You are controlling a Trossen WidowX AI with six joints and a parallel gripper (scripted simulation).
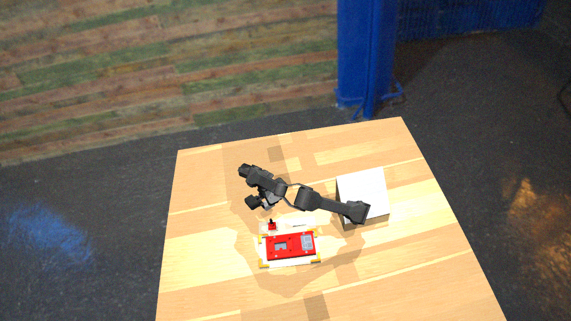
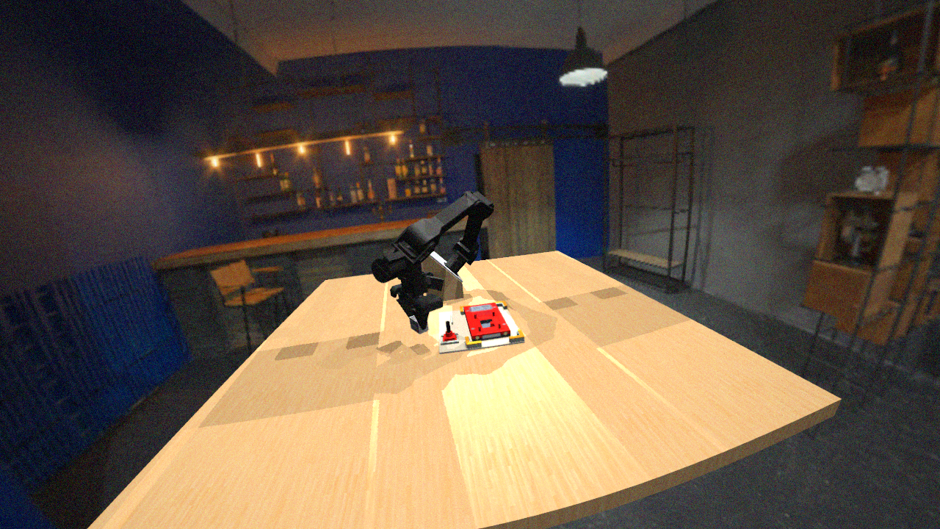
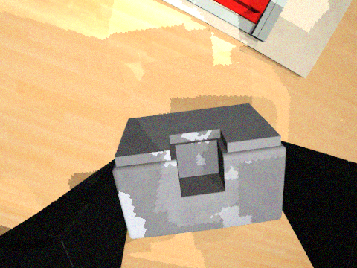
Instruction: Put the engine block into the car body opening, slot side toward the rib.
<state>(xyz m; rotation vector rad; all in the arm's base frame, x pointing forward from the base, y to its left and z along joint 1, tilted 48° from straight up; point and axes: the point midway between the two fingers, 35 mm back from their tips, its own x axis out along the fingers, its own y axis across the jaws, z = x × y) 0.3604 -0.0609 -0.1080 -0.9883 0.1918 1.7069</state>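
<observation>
The grey engine block (image 3: 201, 212) (image 1: 266, 206) (image 2: 417, 323) is between the fingers of my gripper (image 3: 195, 160) and seems a little above the table. The gripper is shut on it. Its square slot shows on the upper edge of its face in the wrist view. The red car body (image 1: 295, 248) (image 2: 500, 321) lies flat. Its rectangular opening (image 1: 280, 244) (image 2: 486, 322) holds no block, and a small rib juts in from its lower edge in the top view. The car body is not in the wrist view.
The car body lies on a white board (image 1: 287, 262) (image 2: 494, 342) (image 3: 297, 56) with yellow corner pieces. A red piece with an upright black stick (image 1: 272, 225) (image 2: 449, 336) stands on the board near the block. A white slanted box (image 1: 361, 187) (image 2: 446, 266) stands by the arm's base.
</observation>
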